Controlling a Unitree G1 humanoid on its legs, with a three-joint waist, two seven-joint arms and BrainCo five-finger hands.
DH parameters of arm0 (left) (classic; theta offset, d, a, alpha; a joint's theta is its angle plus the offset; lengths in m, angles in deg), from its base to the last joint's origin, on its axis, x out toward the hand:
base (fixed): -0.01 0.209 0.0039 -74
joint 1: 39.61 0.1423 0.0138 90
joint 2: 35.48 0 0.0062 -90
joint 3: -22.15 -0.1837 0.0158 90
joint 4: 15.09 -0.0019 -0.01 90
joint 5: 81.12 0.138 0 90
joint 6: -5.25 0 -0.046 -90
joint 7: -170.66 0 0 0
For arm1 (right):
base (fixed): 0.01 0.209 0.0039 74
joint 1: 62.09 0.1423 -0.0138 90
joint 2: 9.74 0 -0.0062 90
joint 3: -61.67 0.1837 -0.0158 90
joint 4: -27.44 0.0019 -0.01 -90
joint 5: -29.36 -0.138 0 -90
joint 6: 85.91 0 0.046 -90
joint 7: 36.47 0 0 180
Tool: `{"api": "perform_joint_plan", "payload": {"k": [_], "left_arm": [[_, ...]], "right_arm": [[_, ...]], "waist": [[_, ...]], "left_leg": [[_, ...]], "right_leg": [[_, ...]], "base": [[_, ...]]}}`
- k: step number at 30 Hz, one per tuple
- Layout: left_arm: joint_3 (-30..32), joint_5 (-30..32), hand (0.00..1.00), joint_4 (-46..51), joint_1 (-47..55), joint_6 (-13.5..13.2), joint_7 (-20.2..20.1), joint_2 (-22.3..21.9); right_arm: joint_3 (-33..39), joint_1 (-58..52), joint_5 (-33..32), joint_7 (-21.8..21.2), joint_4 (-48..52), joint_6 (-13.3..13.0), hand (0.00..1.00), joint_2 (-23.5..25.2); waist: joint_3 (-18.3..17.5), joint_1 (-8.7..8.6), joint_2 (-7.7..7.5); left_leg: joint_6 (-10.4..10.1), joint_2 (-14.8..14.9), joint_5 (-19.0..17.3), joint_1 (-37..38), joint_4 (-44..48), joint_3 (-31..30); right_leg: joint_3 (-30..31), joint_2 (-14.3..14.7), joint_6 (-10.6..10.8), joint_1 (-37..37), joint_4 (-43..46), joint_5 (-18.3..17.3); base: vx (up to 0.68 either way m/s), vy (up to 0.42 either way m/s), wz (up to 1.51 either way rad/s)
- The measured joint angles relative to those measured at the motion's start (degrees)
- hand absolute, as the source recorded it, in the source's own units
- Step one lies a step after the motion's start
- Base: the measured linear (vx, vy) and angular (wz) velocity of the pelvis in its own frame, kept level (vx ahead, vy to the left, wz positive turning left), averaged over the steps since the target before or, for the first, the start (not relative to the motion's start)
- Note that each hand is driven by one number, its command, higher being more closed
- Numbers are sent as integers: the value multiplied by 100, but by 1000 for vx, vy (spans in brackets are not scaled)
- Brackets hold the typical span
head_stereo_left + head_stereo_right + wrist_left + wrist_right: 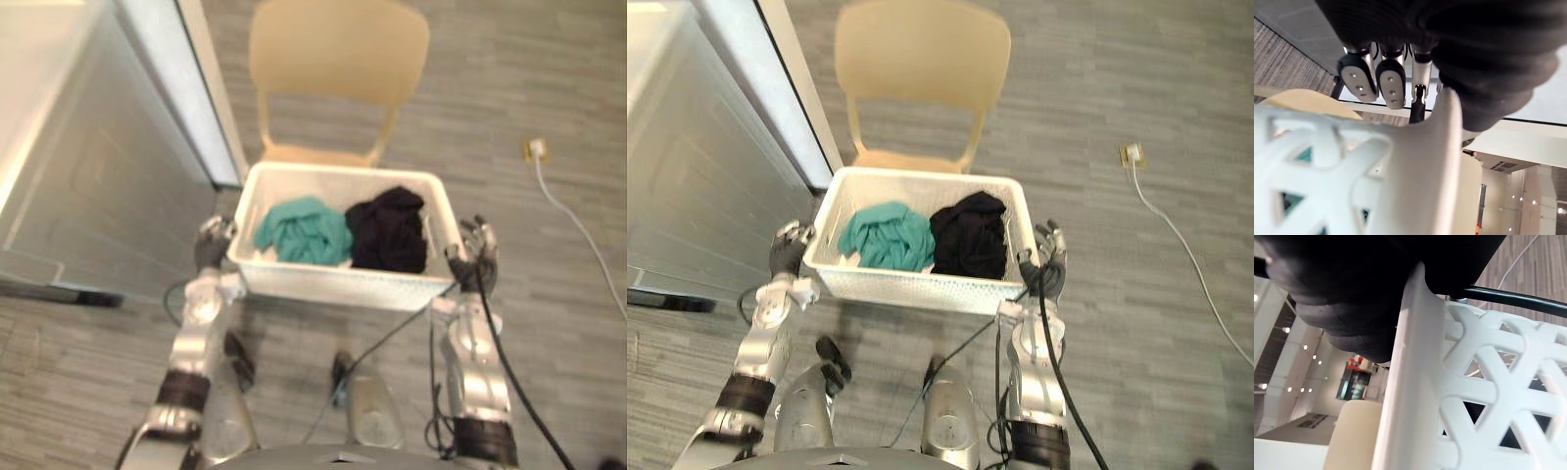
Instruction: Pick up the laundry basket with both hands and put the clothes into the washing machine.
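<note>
Left hand (214,243): dark ribbed cover set against the left end wall of the laundry basket (333,282). In its wrist view the silver fingers (1357,81) reach out past the smooth, rounded rim, not curled over it, so the hand is not visibly clamped on the basket's edge.

Right hand (477,255): palm pressed flat to the right end wall. The fingers stand up past the rim, loosely bent and apart, not wrapped round it. In its wrist view the ribbed cover lies directly on the rim's flange.

Laundry basket: rectangular, white moulded plastic, held level between the two hands. Its walls are an open lattice of crossing diagonal bars under a solid band at the rim. The near wall hangs over the floor (549,323). The far rim overlaps the front of the chair seat, and whether it touches there cannot be told.

Contents: a teal garment (304,232), soft and crumpled into folds, in the left half. A black garment (389,233), bunched into a rounded heap, lies in the right half, and the two touch at the middle.

Surroundings: a beige chair (338,59) with a smooth, curved one-piece backrest just beyond the basket. A pale, flat-panelled unit (88,166) with straight edges stands to the left. The floor is grey wood-grain planks. A white cable (578,225) trails across it to the right, well apart from the basket.
</note>
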Motion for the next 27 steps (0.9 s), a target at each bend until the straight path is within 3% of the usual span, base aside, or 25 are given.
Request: {"api": "perform_joint_plan", "payload": {"k": [3, 7, 11, 15, 20, 27], "left_arm": [[16, 89, 100, -432, -994, 50, 255, -7], [248, 198, 100, -693, -2016, 54, 529, -5], [657, 297, 100, -1296, -3068, 48, 627, 94], [1427, 396, 100, -2071, -4019, 52, 613, 175], [1922, 530, 100, -2486, -4219, 106, 601, 157], [2102, 797, 100, -2487, -4145, 54, 621, 94]], "right_arm": [[112, 662, -1, 314, 52, 100, 100, -171], [120, 1660, -2, 785, 62, 193, 100, -280], [117, 2931, -1, 1084, 45, 253, 100, -380], [27, 4336, -30, 1259, -336, 197, 100, -358], [149, 4734, -241, 1277, -1107, 194, 100, -109], [123, 4628, -268, 1243, -1119, 165, 100, -32]], "waist": [[331, -20, -23], [384, 38, -32], [441, 80, -35], [730, 71, -60], [774, 173, -88], [788, 157, -115]], "left_leg": [[171, 25, -105, -412, 348, 98], [245, 58, -103, -901, 492, 135], [333, 86, -44, -1342, 523, 168], [416, 101, 11, -1682, 474, 311], [489, 75, 77, -1773, 425, 373], [497, -54, 137, -1759, 282, 308]], "right_leg": [[77, -111, 100, -471, 274, 109], [87, -198, 125, -987, 449, 176], [74, -229, 127, -1451, 541, 280], [45, -288, 124, -1825, 541, 424], [-135, -370, 124, -1897, 493, 483], [-332, -499, 124, -1825, 496, 483]], "base": [[-96, 98, -9], [-61, 30, 2], [-23, -3, 3], [3, -4, 1], [85, -36, 4], [75, -62, 11]]}}
